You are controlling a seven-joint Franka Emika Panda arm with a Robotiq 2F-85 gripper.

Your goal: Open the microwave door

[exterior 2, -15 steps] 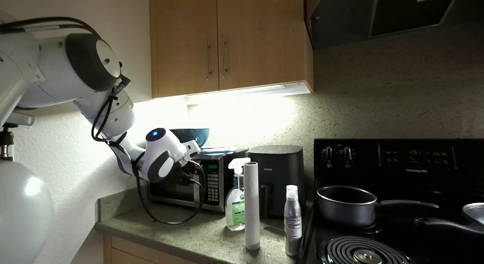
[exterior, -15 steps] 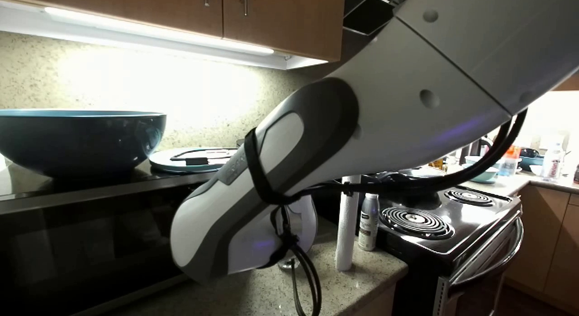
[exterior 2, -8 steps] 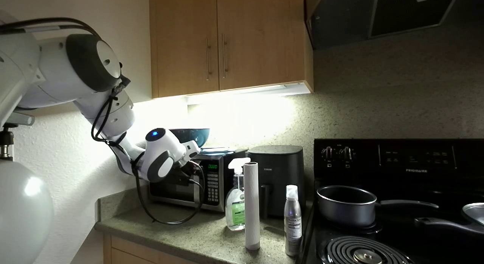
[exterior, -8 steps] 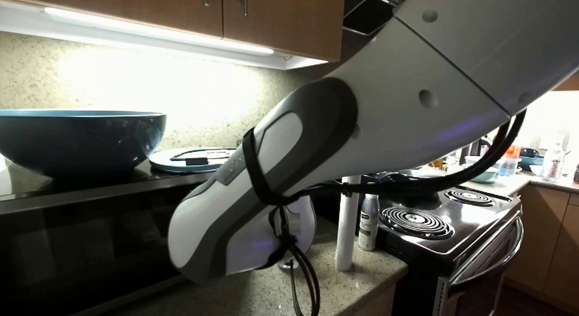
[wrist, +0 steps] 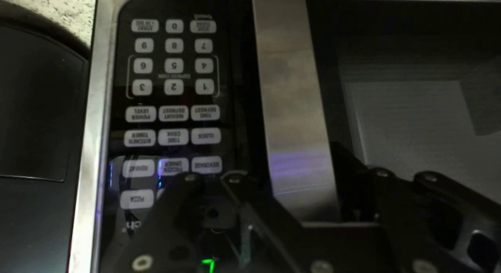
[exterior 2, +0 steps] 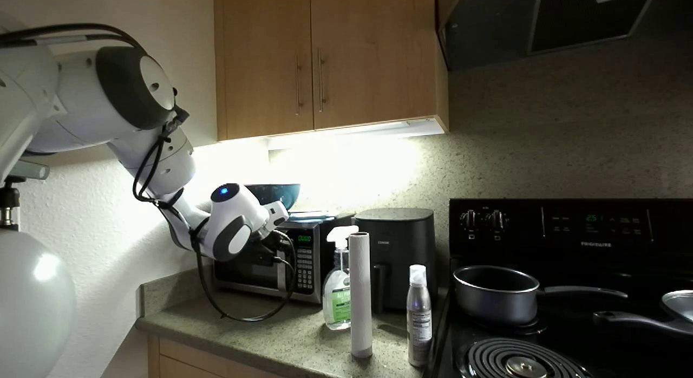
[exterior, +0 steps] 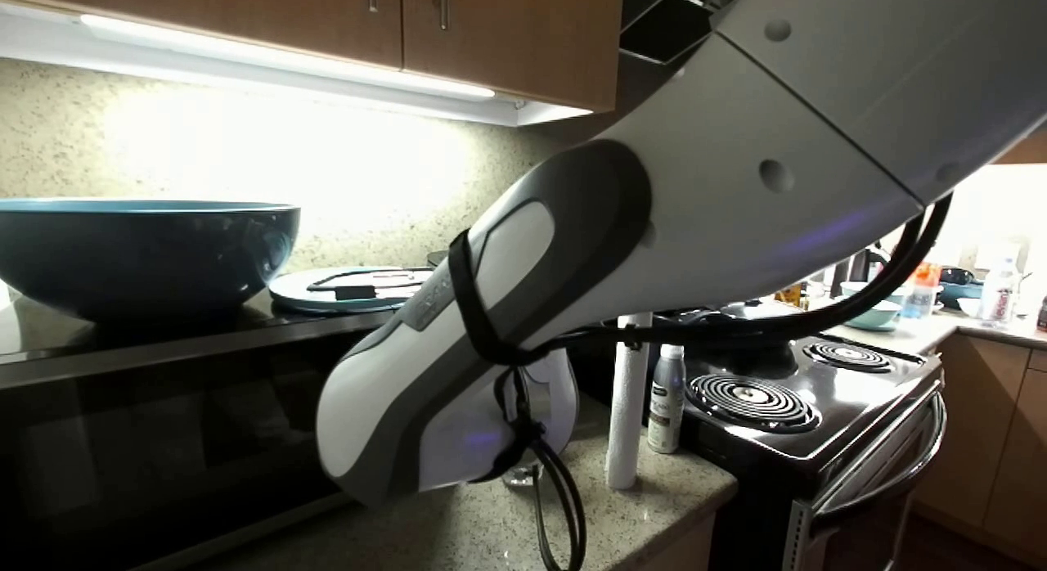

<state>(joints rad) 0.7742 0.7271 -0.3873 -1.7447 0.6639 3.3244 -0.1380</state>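
Observation:
The microwave door [wrist: 407,108] is closed, its dark window filling the right of the wrist view. It also shows in both exterior views, as dark glass [exterior: 164,448] and as a low dark front [exterior 2: 241,276]. A wide silver handle [wrist: 287,69] runs down the door beside the black button panel [wrist: 174,97], whose lettering appears upside down. My gripper [wrist: 301,163] has one dark finger on each side of the handle, close to its edges. Whether both fingers press on it is too dark to tell. In an exterior view the arm [exterior: 442,391] hides the gripper.
On the microwave sit a big dark bowl [exterior: 155,260] and a plate [exterior: 352,291] with a cable. A spray bottle [exterior 2: 339,299], white paper roll [exterior 2: 361,297], silver can [exterior 2: 419,324] and black air fryer [exterior 2: 398,242] stand nearby. A cable [exterior 2: 254,317] loops below the wrist.
Since half a second ago the arm has shifted slightly to the right in both exterior views. The door and the objects on the counter look the same.

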